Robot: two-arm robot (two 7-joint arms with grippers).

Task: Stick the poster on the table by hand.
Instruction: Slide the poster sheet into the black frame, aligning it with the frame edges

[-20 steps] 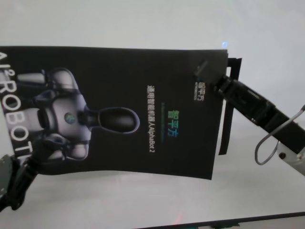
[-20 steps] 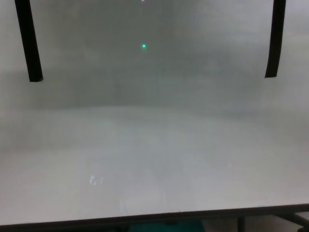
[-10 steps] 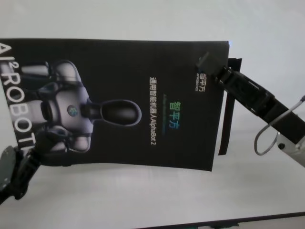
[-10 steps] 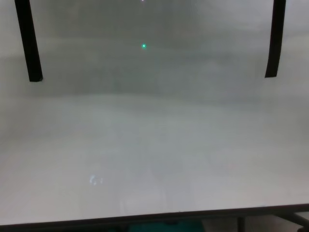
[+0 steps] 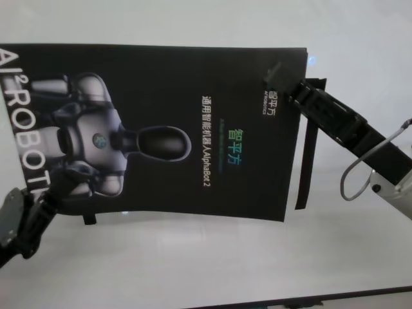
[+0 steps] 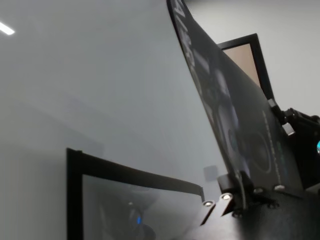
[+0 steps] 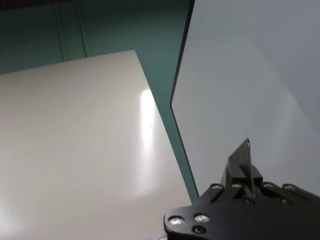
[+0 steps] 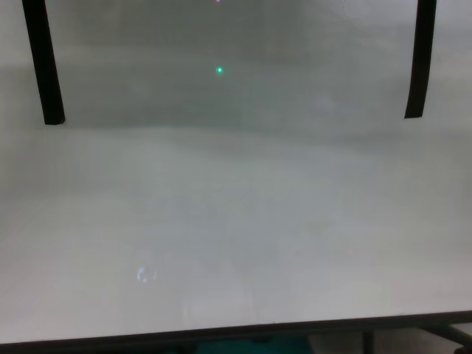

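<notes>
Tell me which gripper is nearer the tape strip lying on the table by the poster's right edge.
Right. The right gripper clamps the poster at its far right corner, just beside the top of that tape strip. The left gripper holds the poster's near left corner, across the sheet from it.

I hold the poster [image 5: 167,129] above the table [image 5: 212,257], my left gripper [image 5: 55,193] at its near-left corner, my right gripper [image 5: 283,80] at its far-right corner.
</notes>
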